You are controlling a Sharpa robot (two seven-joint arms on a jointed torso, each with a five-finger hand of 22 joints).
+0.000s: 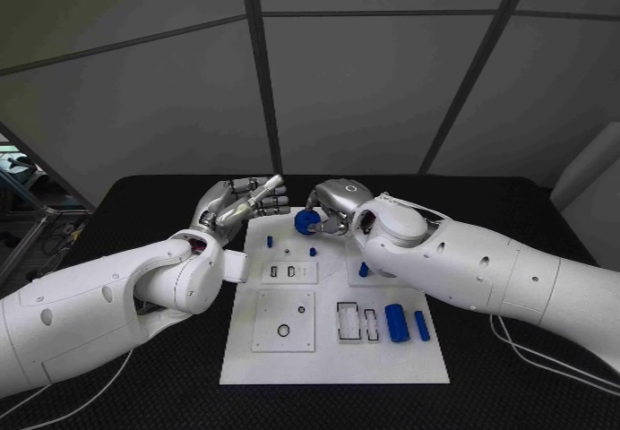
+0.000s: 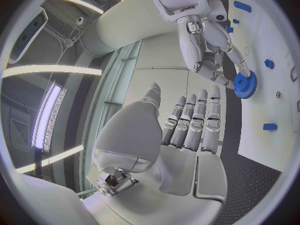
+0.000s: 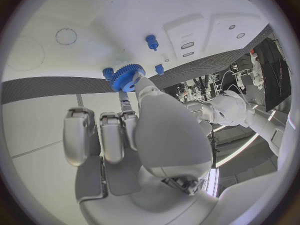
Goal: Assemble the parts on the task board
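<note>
The task board (image 1: 333, 358) lies at the table's (image 1: 517, 394) middle. Two cylinders (image 1: 395, 322) lie side by side on its right part. The gear (image 1: 306, 221) sits at its far edge.

A toothed blue plastic gear (image 1: 306, 222) and small blue plastic cylinders (image 1: 395, 322) contrast with the flat white rectangular task board (image 1: 245, 358), which bears black-outlined recesses, on the matte black table (image 1: 129, 394). The many-fingered hands are silver.

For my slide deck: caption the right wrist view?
Right hand holding a blue gear against the white task board.
</note>
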